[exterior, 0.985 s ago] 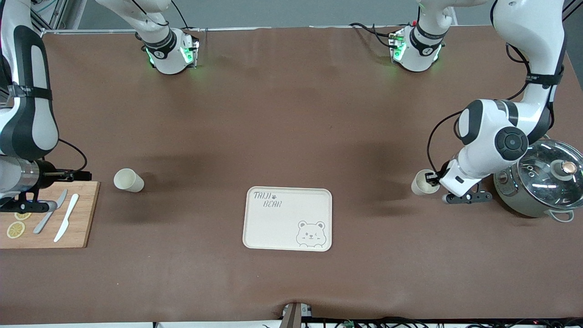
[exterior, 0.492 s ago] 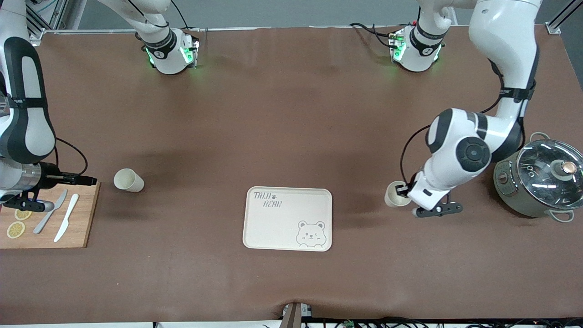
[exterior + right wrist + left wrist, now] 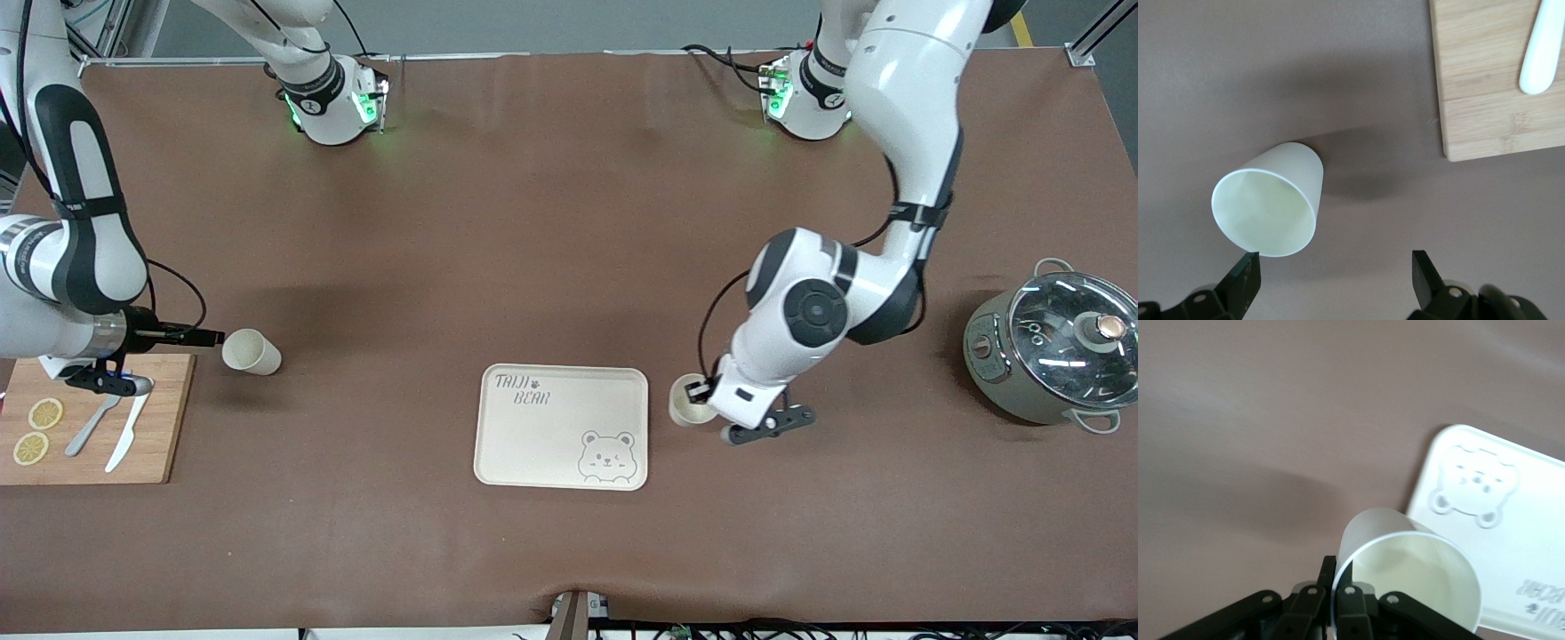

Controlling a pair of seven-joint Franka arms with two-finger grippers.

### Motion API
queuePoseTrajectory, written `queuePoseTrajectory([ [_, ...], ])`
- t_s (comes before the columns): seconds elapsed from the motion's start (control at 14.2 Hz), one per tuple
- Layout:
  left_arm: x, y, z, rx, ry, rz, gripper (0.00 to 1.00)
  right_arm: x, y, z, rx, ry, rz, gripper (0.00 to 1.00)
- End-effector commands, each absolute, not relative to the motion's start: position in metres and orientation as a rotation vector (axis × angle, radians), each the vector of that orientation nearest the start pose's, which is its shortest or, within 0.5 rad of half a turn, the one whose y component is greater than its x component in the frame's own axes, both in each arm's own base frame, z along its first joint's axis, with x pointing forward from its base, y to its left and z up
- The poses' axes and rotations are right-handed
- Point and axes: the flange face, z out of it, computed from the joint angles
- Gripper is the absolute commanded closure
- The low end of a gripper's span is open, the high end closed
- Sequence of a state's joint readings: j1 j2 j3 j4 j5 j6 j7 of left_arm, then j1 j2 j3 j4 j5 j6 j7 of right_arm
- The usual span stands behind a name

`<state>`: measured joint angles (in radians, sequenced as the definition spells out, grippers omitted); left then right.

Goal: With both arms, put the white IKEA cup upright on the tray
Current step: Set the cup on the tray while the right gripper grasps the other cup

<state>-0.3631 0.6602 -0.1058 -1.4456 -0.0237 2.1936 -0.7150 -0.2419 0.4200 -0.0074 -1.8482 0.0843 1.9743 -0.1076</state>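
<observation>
Front view: the left gripper (image 3: 707, 397) is clamped on the rim of a white cup (image 3: 689, 411), carrying it upright over the table just beside the edge of the tray (image 3: 562, 427) that faces the left arm's end. The tray is bare, so I judge nothing is placed yet. A second white cup (image 3: 252, 351) stands on the table toward the right arm's end, beside the wooden cutting board (image 3: 160, 427); the right gripper (image 3: 212, 338) is close beside it, not gripping it. On the board lie two knives (image 3: 111, 425) and lemon slices (image 3: 37, 431). A lidded pot (image 3: 1053, 348) sits at the left arm's end.

Left wrist view: the fingers (image 3: 1350, 600) pinch the cup (image 3: 1405, 570) wall, one inside and one outside, a detail the arm hides from the front camera. The tray's bear face (image 3: 1475, 485) lies near the cup.

Right wrist view: the right gripper (image 3: 1337, 280) has its fingers spread wide apart, and the second cup (image 3: 1271, 207) is upright and untouched, with its rim just ahead of them; the front view cannot show that gap. A corner of the board (image 3: 1491, 80) shows too.

What is left, by my reading: set the first cup down on the tray, then grasp and bring the second
</observation>
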Motion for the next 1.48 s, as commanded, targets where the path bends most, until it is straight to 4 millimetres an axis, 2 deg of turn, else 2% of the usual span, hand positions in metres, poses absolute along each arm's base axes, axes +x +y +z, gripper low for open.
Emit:
queuePoseTrajectory([
  [0.0, 0.666, -0.346, 0.297, -3.244, -0.501, -0.040, 1.00, 0.578, -0.140, 0.280, -2.955, 0.327, 0.362, 0.06],
  [0.07, 0.666, -0.353, 0.294, -3.253, -0.490, -0.055, 1.00, 0.578, -0.139, 0.275, -2.943, 0.345, 0.336, 0.14],
  [0.21, 0.665, -0.365, 0.280, -3.268, -0.472, -0.082, 1.00, 0.573, -0.134, 0.259, -2.929, 0.375, 0.292, 0.20],
  [0.28, 0.663, -0.371, 0.273, -3.273, -0.461, -0.093, 1.00, 0.567, -0.131, 0.247, -2.936, 0.381, 0.272, 0.27],
  [0.42, 0.662, -0.375, 0.263, -3.278, -0.455, -0.105, 1.00, 0.564, -0.131, 0.241, -2.940, 0.389, 0.259, 0.52],
  [0.63, 0.658, -0.389, 0.245, -3.297, -0.433, -0.140, 1.00, 0.562, -0.128, 0.237, -2.915, 0.416, 0.264, 1.00],
  [0.77, 0.658, -0.391, 0.236, -3.307, -0.436, -0.159, 1.00, 0.565, -0.127, 0.241, -2.916, 0.414, 0.255, 1.00],
  [0.84, 0.658, -0.391, 0.233, -3.309, -0.434, -0.166, 0.95, 0.567, -0.126, 0.243, -2.913, 0.440, 0.258, 1.00],
  [0.91, 0.658, -0.391, 0.227, -3.311, -0.439, -0.174, 0.79, 0.568, -0.125, 0.245, -2.903, 0.514, 0.268, 1.00],
  [0.98, 0.659, -0.391, 0.229, -3.316, -0.449, -0.185, 0.57, 0.570, -0.115, 0.248, -2.896, 0.568, 0.284, 1.00],
  [1.13, 0.661, -0.390, 0.235, -3.318, -0.445, -0.206, 0.00, 0.583, -0.102, 0.267, -2.889, 0.599, 0.296, 1.00],
  [1.2, 0.663, -0.387, 0.240, -3.319, -0.455, -0.215, 0.00, 0.593, -0.097, 0.279, -2.885, 0.610, 0.302, 1.00],
  [1.34, 0.671, -0.378, 0.270, -3.323, -0.472, -0.263, 0.00, 0.605, -0.070, 0.289, -2.888, 0.636, 0.293, 1.00],
  [1.41, 0.674, -0.374, 0.296, -3.329, -0.486, -0.314, 0.00, 0.608, -0.057, 0.292, -2.883, 0.683, 0.298, 1.00],
])
